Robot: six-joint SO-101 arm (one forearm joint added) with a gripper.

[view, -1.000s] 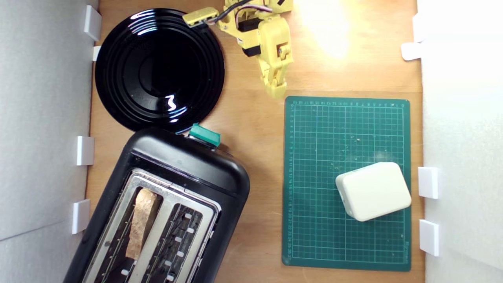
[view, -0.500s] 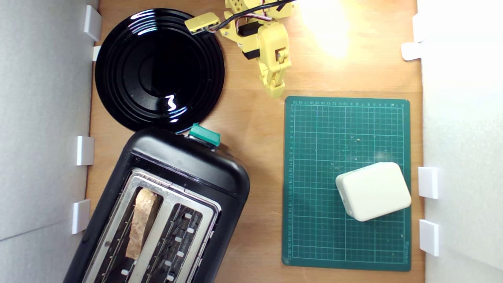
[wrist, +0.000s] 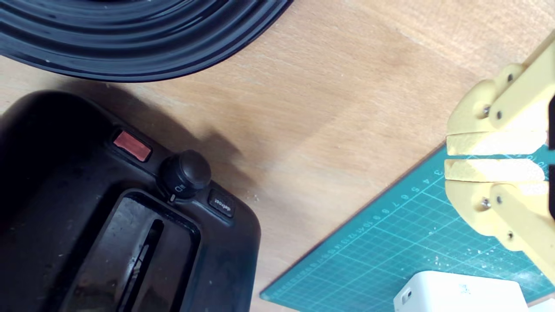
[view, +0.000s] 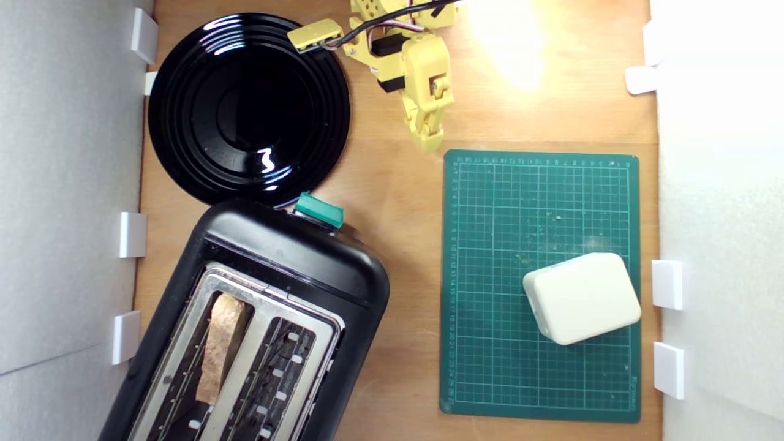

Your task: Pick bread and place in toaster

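Observation:
The bread [view: 219, 346] stands on edge inside one slot of the black toaster [view: 288, 257], the slot nearer the exterior view's left; only its tan-brown top shows. The toaster's green lever knob [view: 318, 210] points toward the black plate. My yellow gripper [view: 429, 144] hangs above bare wood near the mat's top-left corner, far from the toaster, nearly shut with nothing between its fingers. In the wrist view the gripper [wrist: 448, 157] shows its two fingertips close together with a narrow gap between them, and the toaster [wrist: 225, 242] shows its control end with a dial and a red button. The bread is out of sight in that view.
A round glossy black plate [view: 184, 110] lies at the back on the exterior view's left, close to the toaster. A green cutting mat [view: 490, 275] with crumbs covers the right side, carrying a rounded white block [view: 582, 298]. White foam walls with small white brackets [view: 132, 234] border both sides.
The arm drew back slightly toward the top of the exterior view between one second and half a second ago, then stayed still. The bread and toaster have not moved.

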